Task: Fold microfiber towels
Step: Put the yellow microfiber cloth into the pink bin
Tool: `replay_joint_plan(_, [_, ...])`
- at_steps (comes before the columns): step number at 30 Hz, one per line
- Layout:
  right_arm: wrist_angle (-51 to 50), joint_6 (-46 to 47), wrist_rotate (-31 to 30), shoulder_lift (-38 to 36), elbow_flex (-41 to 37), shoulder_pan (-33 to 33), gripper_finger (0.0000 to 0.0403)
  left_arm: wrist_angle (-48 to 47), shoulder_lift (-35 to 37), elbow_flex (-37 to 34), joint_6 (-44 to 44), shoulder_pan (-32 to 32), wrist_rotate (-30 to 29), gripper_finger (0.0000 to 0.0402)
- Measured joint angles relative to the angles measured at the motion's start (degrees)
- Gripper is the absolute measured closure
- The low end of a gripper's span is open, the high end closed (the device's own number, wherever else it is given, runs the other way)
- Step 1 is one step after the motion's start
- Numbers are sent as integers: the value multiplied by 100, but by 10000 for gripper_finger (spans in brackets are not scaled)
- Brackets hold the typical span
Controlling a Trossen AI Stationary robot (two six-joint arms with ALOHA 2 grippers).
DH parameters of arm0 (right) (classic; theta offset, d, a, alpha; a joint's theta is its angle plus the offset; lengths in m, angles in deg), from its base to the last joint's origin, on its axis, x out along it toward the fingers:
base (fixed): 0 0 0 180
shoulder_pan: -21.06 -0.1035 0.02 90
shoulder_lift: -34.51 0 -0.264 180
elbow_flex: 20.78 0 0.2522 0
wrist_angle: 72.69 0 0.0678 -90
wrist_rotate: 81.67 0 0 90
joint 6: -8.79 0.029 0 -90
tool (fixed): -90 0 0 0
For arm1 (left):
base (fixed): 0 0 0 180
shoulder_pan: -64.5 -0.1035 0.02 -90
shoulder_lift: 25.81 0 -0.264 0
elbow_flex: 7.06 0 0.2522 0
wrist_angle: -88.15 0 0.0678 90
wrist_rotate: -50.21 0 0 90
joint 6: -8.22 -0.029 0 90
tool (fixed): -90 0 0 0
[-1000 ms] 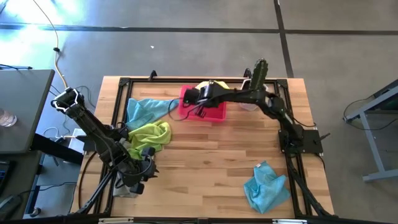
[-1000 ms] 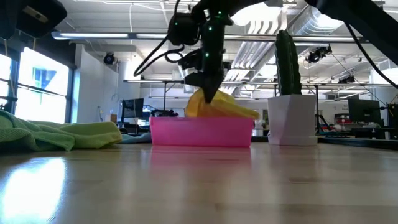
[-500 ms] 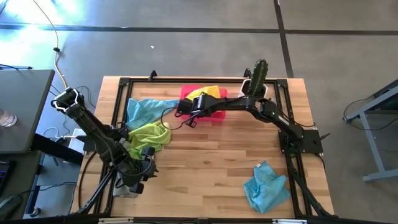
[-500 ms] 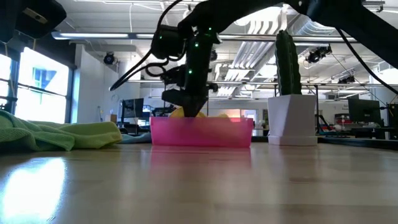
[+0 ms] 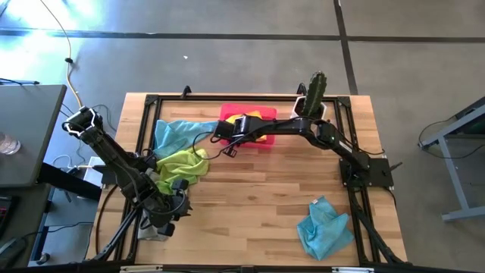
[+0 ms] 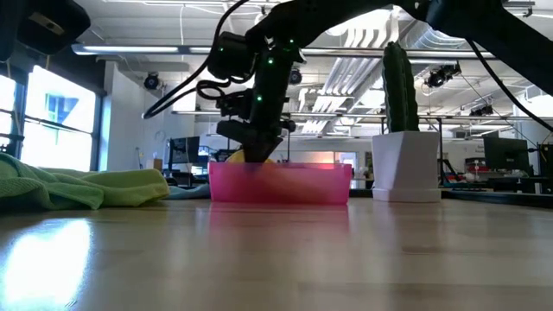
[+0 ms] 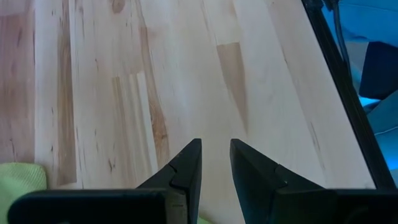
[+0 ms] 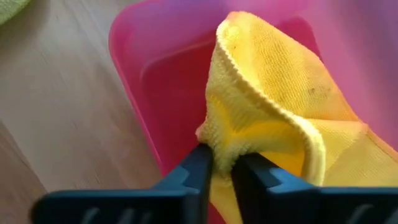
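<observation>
Lowered since a second ago, the right hand (image 8: 222, 163) releases the yellow towel (image 8: 280, 93) inside the pink tray (image 5: 231, 112) at twelve o'clock, apparently stowing it; left hand (image 7: 214, 163) waits slightly parted.

Grey floor (image 5: 227, 53), ceiling pipes (image 6: 346, 39)

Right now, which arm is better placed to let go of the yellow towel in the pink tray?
Right. The right gripper is releasing the yellow towel inside the pink tray. The left gripper waits over bare table.
</observation>
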Motion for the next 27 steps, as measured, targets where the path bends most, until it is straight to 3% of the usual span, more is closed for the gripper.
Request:
replay_joint_plan(4, [105,-170,-20,-2,0,4,283,-72,-2,0,0,0,0,326])
replay_joint_plan(8, [118,-982,31,-11,0,-18,263,-74,-1,0,-2,2,0,326])
replay_joint_plan(13, [96,-2240,44,-17,0,-66,271,-96,-2,1,0,0,0,326])
replay_joint_plan(22, [66,-3515,-288,-66,444,-24,294,-210,-2,0,0,0,0,326])
replay_joint_plan(27, [33,-3632,521,-66,770,71,295,-225,-2,0,0,2,0,326])
